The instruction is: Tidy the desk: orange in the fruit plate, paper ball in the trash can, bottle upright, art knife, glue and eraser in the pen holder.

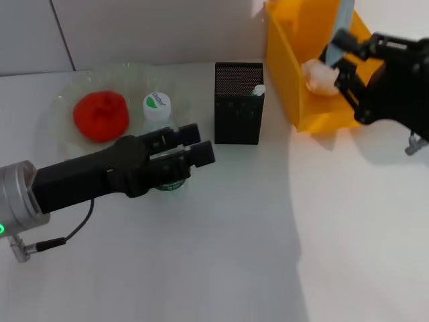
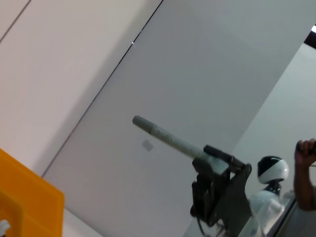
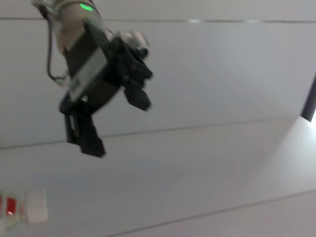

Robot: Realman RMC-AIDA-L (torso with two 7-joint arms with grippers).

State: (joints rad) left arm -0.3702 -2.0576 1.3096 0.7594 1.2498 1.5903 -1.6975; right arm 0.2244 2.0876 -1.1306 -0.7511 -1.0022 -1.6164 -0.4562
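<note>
The paper ball [image 1: 320, 75] lies in the trash can [image 1: 288, 67], at about two o'clock in the head view, and the right claw [image 1: 328, 64] is clamped on a grey-blue stick there. The step in hand looks like the carry: the next move calls for taking the stick to the pen holder, then parting those fingers so it falls inside.

At about ten o'clock the orange [image 1: 100, 115] lies in the fruit plate [image 1: 64, 107]. Just beside it the bottle [image 1: 158, 107] stands upright, white cap up, with the open left claw [image 1: 184, 157] in the air near it. The pen holder [image 1: 238, 104] stands at twelve o'clock on the table [image 1: 221, 255], a white tip showing above its rim.

The head view alone shows the table and all these things. The left wrist view shows walls, a corner of the yellow bin and, from afar, the right arm with the stick, a white robot and a person's hand. The right wrist view shows the left claw against the wall, with nothing of the paper ball.
</note>
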